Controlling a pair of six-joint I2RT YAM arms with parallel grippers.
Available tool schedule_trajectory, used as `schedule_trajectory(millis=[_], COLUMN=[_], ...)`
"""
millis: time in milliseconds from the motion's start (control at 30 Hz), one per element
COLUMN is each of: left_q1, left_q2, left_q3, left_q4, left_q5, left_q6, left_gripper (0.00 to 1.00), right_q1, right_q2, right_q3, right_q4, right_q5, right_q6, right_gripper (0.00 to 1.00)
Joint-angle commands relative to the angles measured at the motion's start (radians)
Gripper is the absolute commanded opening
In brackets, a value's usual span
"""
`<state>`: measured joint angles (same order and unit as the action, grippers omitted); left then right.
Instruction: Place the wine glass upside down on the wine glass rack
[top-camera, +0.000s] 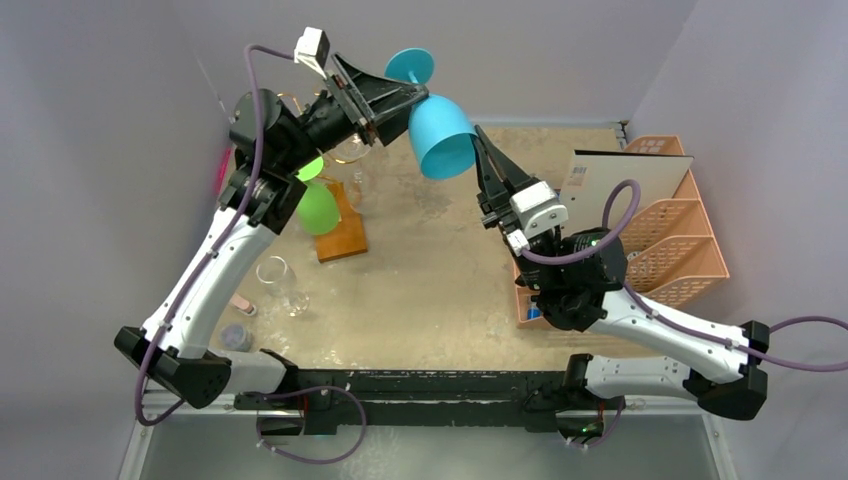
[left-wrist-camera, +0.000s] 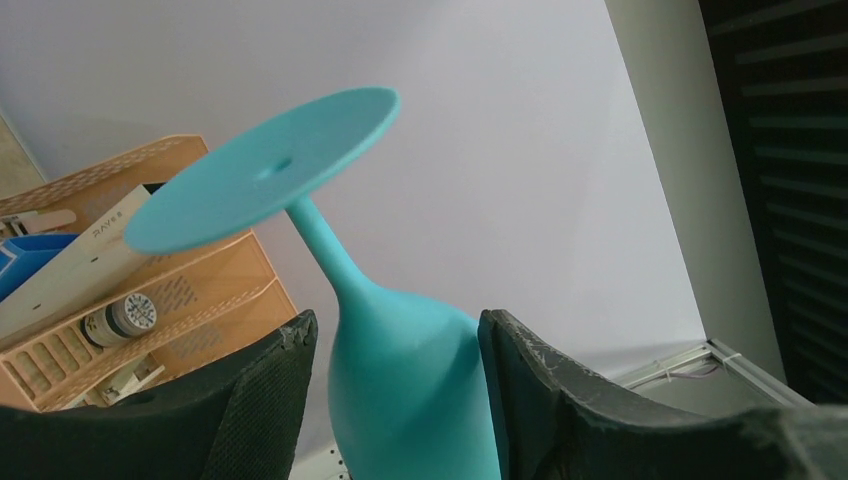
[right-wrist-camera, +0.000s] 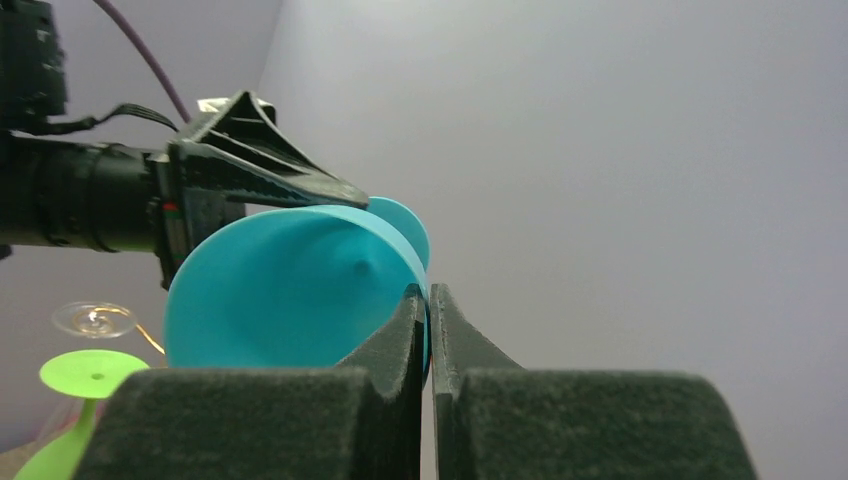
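The blue wine glass (top-camera: 440, 135) hangs in the air above the back of the table, foot up and tilted. My right gripper (top-camera: 482, 152) is shut on its rim from below; in the right wrist view the rim (right-wrist-camera: 290, 290) sits pinched between the fingertips (right-wrist-camera: 428, 300). My left gripper (top-camera: 412, 105) straddles the bowl (left-wrist-camera: 410, 390) near the stem; one finger touches it and a small gap shows at the other. The gold wire rack (top-camera: 345, 150) on its wooden base (top-camera: 345, 235) stands below the left arm, partly hidden, with a green glass (top-camera: 318, 205) hanging upside down on it.
One clear glass (top-camera: 272, 268) (top-camera: 297, 300) and a small jar (top-camera: 237, 337) stand on the table at the front left. A pink lattice organiser (top-camera: 670, 235) holding a board stands at the right. A clear glass foot (right-wrist-camera: 92, 318) shows by the rack.
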<state>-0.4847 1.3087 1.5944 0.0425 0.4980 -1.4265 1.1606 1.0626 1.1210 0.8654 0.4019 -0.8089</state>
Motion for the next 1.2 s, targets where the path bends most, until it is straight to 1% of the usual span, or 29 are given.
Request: schedule_trajectory(millis=[0,67,333,400,567,667,767,867,967,1067,1167], left_q1=[0.001,0.001,0.003,0.004,0.003,0.004,0.003,0.003,0.003,0.003,0.003], left_q2=[0.026,0.032,0.038,0.041,0.051,0.06,0.068,0.068,0.069,0.073,0.075], left_q3=[0.005,0.007,0.009,0.009,0.009,0.014,0.02,0.019,0.024,0.03,0.042], left_q4=[0.104,0.114,0.121,0.122,0.141,0.162,0.178,0.183,0.183,0.184,0.183], left_q5=[0.054,0.057,0.053,0.054,0.058,0.07,0.08,0.078,0.079,0.083,0.085], left_q6=[-0.062,-0.069,-0.069,-0.069,-0.077,-0.091,-0.102,-0.102,-0.092,-0.075,-0.03], left_gripper=[0.58,0.54,0.3,0.26,0.24,0.28,0.28,0.22,0.13,0.0,0.0], right_q1=[-0.003,-0.003,-0.006,-0.008,-0.01,-0.012,-0.012,-0.012,-0.012,-0.012,-0.013], right_q2=[-0.028,-0.03,-0.026,-0.029,-0.039,-0.041,-0.036,-0.029,-0.026,-0.019,-0.015], right_q3=[-0.003,-0.007,-0.018,-0.023,-0.038,-0.05,-0.057,-0.059,-0.058,-0.058,-0.058], right_q4=[0.005,-0.002,-0.009,-0.017,-0.042,-0.046,-0.042,-0.035,-0.047,-0.051,-0.045], right_q5=[-0.043,-0.052,-0.056,-0.07,-0.106,-0.131,-0.148,-0.158,-0.177,-0.18,-0.173], right_q6=[0.054,0.061,0.06,0.061,0.059,0.047,0.029,0.014,0.0,-0.01,-0.009], right_gripper=[0.0,0.0,0.0,0.0,0.0,0.0,0.0,0.0,0.0,0.0,0.0])
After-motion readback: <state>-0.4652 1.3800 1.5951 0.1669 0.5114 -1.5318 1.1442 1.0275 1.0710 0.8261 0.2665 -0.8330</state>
